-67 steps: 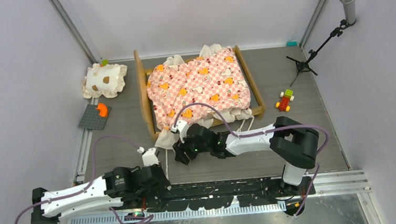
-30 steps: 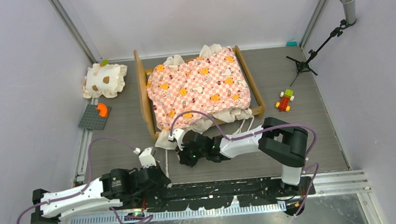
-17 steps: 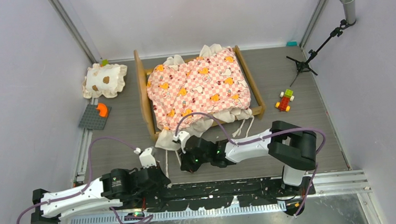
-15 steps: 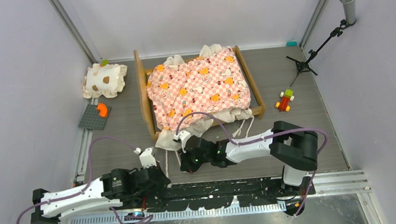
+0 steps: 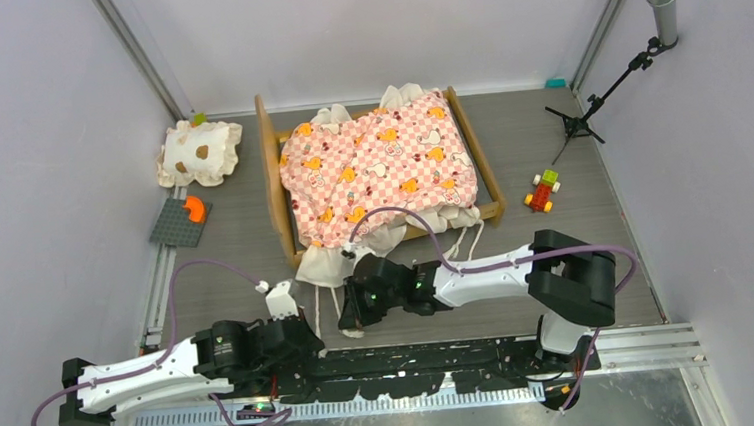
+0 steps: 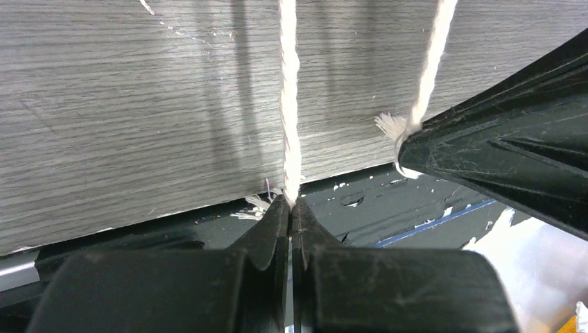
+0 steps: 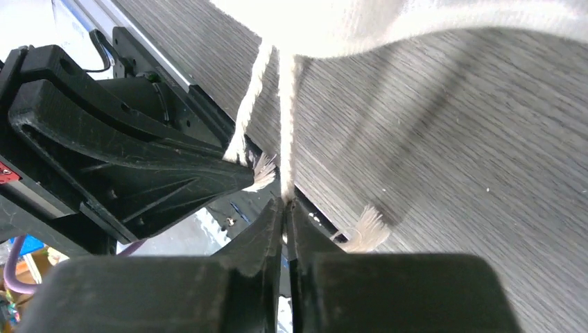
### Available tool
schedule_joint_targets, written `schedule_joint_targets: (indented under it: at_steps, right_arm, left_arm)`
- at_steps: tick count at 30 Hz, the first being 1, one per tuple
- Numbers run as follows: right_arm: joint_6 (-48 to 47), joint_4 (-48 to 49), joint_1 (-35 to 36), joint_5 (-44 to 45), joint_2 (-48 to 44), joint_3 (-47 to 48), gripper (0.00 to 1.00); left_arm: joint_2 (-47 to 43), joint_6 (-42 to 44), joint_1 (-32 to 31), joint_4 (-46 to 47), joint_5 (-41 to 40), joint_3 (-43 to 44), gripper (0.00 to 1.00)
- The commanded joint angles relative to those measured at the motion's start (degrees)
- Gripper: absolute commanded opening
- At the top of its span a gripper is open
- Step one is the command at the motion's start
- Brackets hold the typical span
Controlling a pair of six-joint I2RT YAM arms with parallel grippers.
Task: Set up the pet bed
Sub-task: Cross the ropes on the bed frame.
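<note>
The pet bed (image 5: 274, 185), a light-wood frame with the pink checkered mattress (image 5: 380, 168) on it, stands at the back centre. The mattress's cream ruffle (image 5: 319, 266) spills over the near left corner, and white tie cords trail from it toward me. My left gripper (image 5: 313, 328) (image 6: 291, 205) is shut on one cord (image 6: 289, 104) by its frayed end. My right gripper (image 5: 350, 323) (image 7: 286, 202) is shut on the neighbouring cord (image 7: 286, 125). Both cords run taut, side by side, over the table's near edge. The two grippers sit close together, with a clear gap between their fingertips.
A cream pillow with brown spots (image 5: 199, 152) lies at the back left, a grey baseplate with an orange piece (image 5: 180, 224) in front of it. A toy car (image 5: 542, 191) and a microphone stand (image 5: 600, 97) are at the right. A black rail (image 5: 413, 361) lines the near edge.
My right gripper has pulled its cord away from the bed's corner toward the near edge, ending beside the left gripper. The left arm has hardly moved.
</note>
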Motion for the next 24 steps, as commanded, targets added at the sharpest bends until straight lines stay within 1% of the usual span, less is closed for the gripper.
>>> schedule_joint_targets:
  at_steps: [1, 3, 4, 6, 8, 11, 15, 19, 24]
  right_arm:
    - [6.7, -4.0, 0.7, -2.6, -2.1, 0.3, 0.22]
    - [5.0, -10.4, 0.7, 3.3, -2.2, 1.5, 0.36]
    - [3.7, -14.4, 0.7, 8.8, -2.5, 2.0, 0.41]
    - [1.2, -20.3, 0.7, 16.6, -3.1, 3.5, 0.48]
    - [-1.5, -24.7, 0.7, 21.9, -3.5, 5.3, 0.51]
    - [-5.3, -27.3, 0.8, 25.6, -4.6, 7.2, 0.53]
    - [-7.6, -24.6, 0.7, 24.4, -5.8, 6.7, 0.53]
    - [-6.6, -23.0, 0.8, 24.4, -6.2, 5.3, 0.53]
    - [-4.1, -19.0, 0.8, 23.9, -8.5, 1.9, 0.52]
  left_arm:
    - [-0.4, 0.5, -0.3, 0.9, -1.1, 0.8, 0.00]
    - [-0.4, 0.4, -0.2, 0.9, -1.1, 0.6, 0.00]
    - [-0.4, 0.3, -0.2, 0.8, -1.2, 0.7, 0.00]
    - [-0.4, 0.4, -0.2, 0.9, -1.4, 0.6, 0.00]
    - [-0.4, 0.3, -0.2, 0.9, -1.4, 0.5, 0.00]
    - [-0.2, 0.3, -0.3, 1.4, -1.4, 0.4, 0.00]
    - [0.6, 1.3, -0.2, 3.1, -0.9, 0.3, 0.00]
    - [1.7, 3.1, -0.3, 5.4, -1.4, 1.5, 0.00]
    - [3.7, 3.2, -0.2, 9.2, -5.6, 4.0, 0.00]
